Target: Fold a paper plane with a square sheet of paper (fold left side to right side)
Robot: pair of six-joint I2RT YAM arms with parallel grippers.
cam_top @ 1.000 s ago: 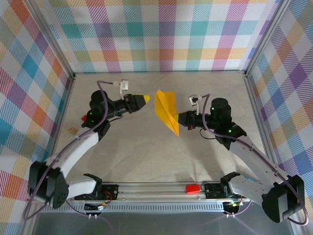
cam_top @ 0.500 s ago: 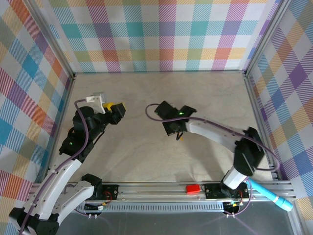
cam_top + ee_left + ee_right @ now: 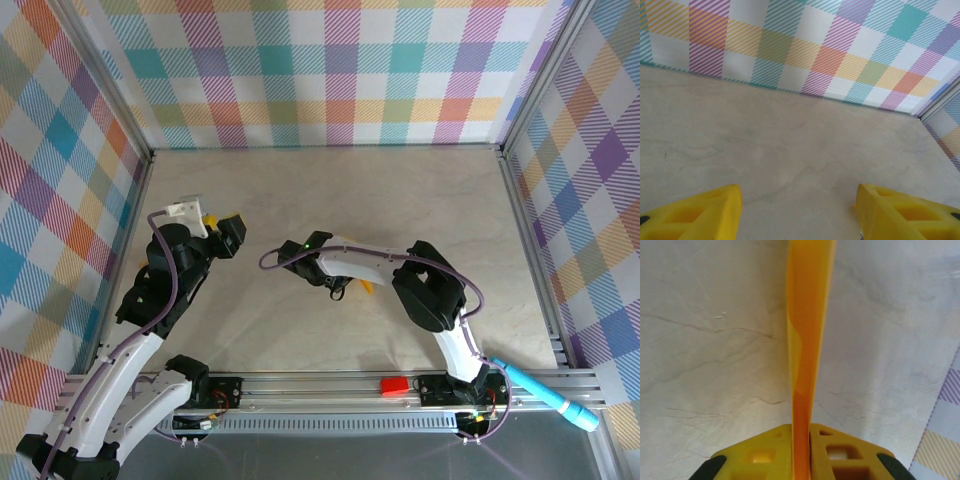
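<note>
Pinching | right gripper point(image 3: 801, 435) | paper plane point(image 3: 807, 315) edge-on between its jaws

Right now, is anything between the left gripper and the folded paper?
Yes, the right arm: its wrist sits between the open, empty left gripper and the folded paper, which the right gripper pinches edge-on. No loose thing lies on the table between them.

The top external camera is looking down from above and behind the arm bases, taking in the whole counter point(image 3: 300, 200) and the checked walls point(image 3: 330, 70). The left wrist camera is facing low across that counter toward the far wall, past the left tool point(image 3: 799, 200). The right wrist camera is sitting close above the counter, sighting along the paper plane point(image 3: 807, 315) in the right tool point(image 3: 801, 435).
</note>
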